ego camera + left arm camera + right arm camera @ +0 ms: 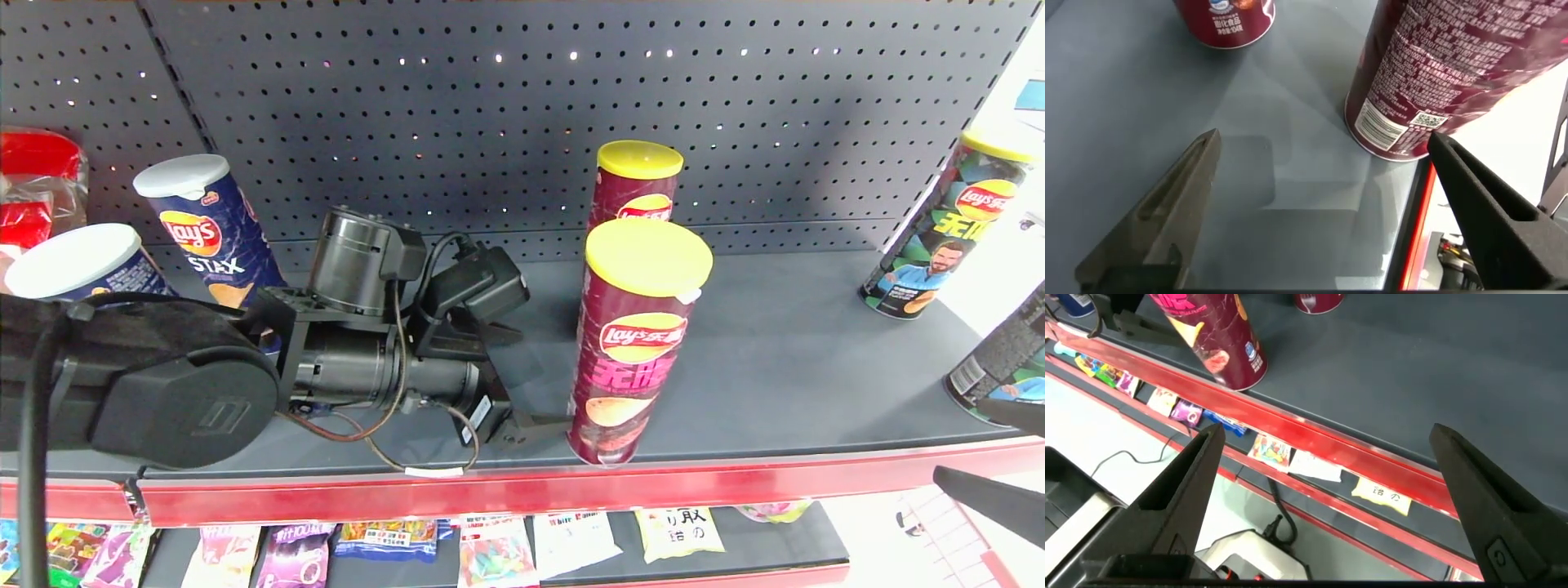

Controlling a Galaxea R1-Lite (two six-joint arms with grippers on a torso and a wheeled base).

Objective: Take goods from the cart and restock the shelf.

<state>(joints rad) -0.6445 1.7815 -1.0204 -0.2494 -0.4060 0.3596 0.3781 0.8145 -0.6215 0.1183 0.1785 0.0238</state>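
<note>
the maroon chip can (pixel 633 343) stands upright with its yellow lid on, at the front edge of the shelf (pixel 775 351), just behind the red rail (pixel 571 486). a second maroon can (pixel 637 184) stands at 12 o'clock from it, near the back panel. so this can looks placed, and that much of the restocking seems done. the bare stretch of shelf toward 3 o'clock, reaching to the green cans (pixel 947 229), suggests room for more goods. the left gripper (pixel 1324 137) lies low on the shelf at 9 o'clock from the can, jaws spread wide and holding nothing. the can's base sits just past one fingertip, and i cannot tell whether they touch. blue cans (pixel 208 220) stand farther off at 10 o'clock. the right gripper (pixel 1327 433) hangs in front of the rail at about 4 o'clock, wide and empty too.
</note>
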